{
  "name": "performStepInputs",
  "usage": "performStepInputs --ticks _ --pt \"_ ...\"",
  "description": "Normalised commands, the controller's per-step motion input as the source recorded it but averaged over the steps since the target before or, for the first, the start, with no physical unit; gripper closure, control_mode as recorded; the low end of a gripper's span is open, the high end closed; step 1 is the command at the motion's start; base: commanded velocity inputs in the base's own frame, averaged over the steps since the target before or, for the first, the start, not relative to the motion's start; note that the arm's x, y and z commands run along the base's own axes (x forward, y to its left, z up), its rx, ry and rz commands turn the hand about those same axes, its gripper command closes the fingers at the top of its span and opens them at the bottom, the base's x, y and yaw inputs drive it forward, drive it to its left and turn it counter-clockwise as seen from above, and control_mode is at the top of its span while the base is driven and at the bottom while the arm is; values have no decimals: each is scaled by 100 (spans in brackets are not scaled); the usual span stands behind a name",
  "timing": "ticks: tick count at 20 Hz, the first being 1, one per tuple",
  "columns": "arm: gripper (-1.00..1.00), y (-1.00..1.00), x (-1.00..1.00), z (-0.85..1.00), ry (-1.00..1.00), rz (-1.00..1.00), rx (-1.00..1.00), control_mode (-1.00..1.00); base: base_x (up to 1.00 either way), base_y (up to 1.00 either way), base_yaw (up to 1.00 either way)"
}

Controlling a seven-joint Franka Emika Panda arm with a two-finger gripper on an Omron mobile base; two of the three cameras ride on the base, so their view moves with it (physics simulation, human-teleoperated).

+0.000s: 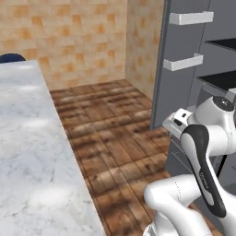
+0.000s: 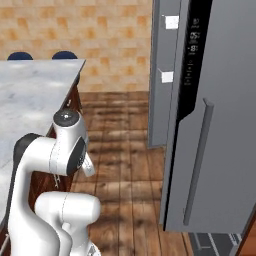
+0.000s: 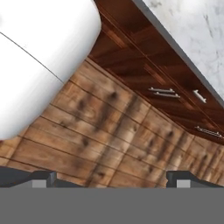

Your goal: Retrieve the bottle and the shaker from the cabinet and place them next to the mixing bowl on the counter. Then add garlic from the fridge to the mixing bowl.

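The tall plain grey fridge (image 2: pixel 210 125) stands open, its door (image 1: pixel 177 64) swung out over the brown plank floor (image 1: pixel 115 133), two white door bins on the door's inner side and dark shelves just inside the fridge body. Across the floor from the fridge runs the white marble counter with grey veins (image 1: pixel 32 152), bare along the stretch in sight, with dark blue rounded chair backs (image 2: pixel 64 55) peeking up at its far end. Between fridge and counter the white arm with dark joints (image 2: pixel 55 165) is folded up close to its base. In the hand view, the gripper (image 3: pixel 111 179) has its two dark finger tips (image 3: pixel 41 178) spread far apart with nothing between them, aimed down at the plank floor beside the counter's reddish-brown base cabinets with silver bar handles (image 3: pixel 164 91), well apart from the fridge.
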Motion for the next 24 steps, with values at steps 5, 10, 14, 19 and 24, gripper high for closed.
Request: performStepInputs --ticks 5,10,14,19,24 --pt "-100 0 0 0 0 0 0 100 100 78 -17" --pt "-100 0 0 0 0 0 0 100 100 58 -8" --pt "-100 0 0 0 0 0 0 100 100 22 -1" --pt "-100 0 0 0 0 0 0 100 100 0 0" --pt "-100 0 0 0 0 0 0 100 100 16 -12"
